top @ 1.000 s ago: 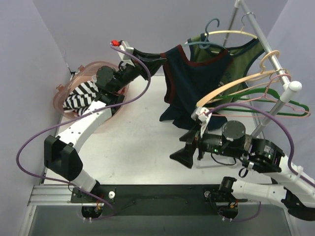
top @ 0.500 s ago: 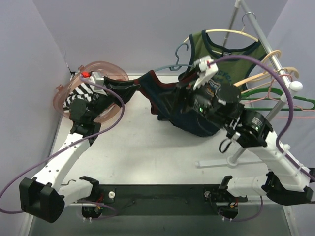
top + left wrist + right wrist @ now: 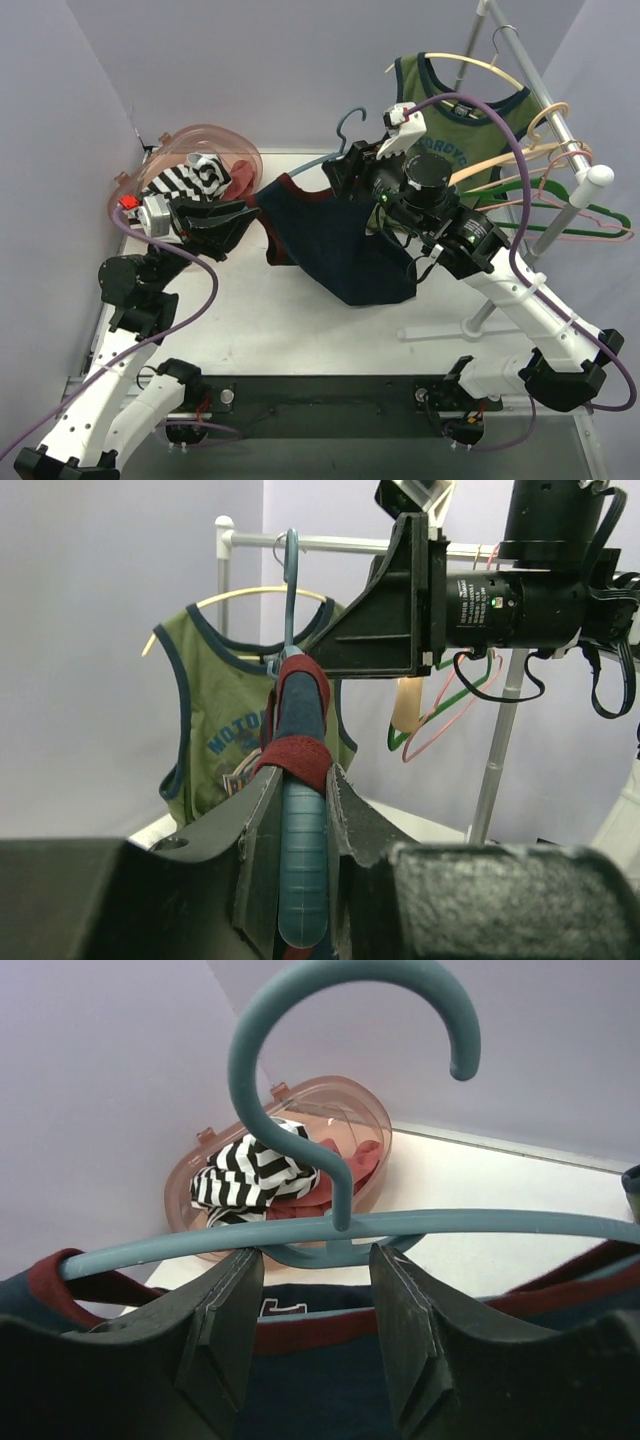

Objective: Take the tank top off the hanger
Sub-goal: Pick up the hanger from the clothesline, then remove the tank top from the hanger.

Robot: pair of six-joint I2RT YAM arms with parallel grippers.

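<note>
The navy tank top (image 3: 345,255) is seen hanging from the teal hanger (image 3: 340,1225), which is held in the air over the worktop (image 3: 300,325), between the two arms and off the rail (image 3: 330,544). One end of the hanger, with a maroon-edged strap (image 3: 298,752) wrapped over it, is pinched by the pressed-together jaws of the left gripper (image 3: 303,800). The hanger's middle, just below its hook, is flanked by the jaws of the right gripper (image 3: 315,1260); whether they are clamped on it cannot be told. A green tank top (image 3: 470,110) is left on the rail, and a striped garment (image 3: 185,180) is held in the pink basket (image 3: 215,133).
</note>
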